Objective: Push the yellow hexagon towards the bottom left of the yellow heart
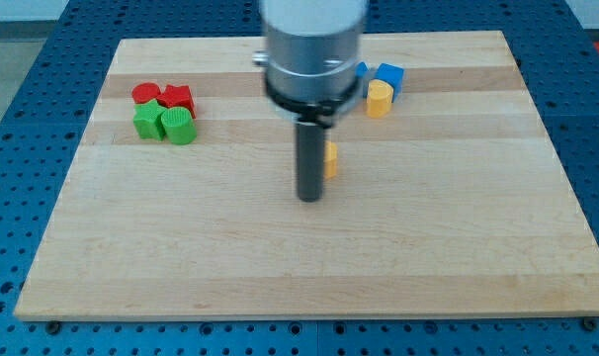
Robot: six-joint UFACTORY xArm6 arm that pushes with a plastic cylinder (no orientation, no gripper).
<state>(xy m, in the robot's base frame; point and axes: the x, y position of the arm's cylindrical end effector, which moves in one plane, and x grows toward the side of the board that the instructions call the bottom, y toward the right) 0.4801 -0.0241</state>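
My tip (309,198) rests on the wooden board (181,257) near the middle. A yellow block (331,159) shows just to the tip's right, mostly hidden behind the rod, so I cannot make out its shape. Another yellow block (379,99) lies at the view's top right of centre; it looks rounded, and I cannot tell heart from hexagon. It is up and to the right of my tip, well apart from it.
A blue block (389,75) touches the upper yellow block, and a second blue block (360,69) peeks out beside the arm. At the top left sit two red blocks (147,94) (178,98) and two green blocks (146,122) (180,127) in a tight cluster.
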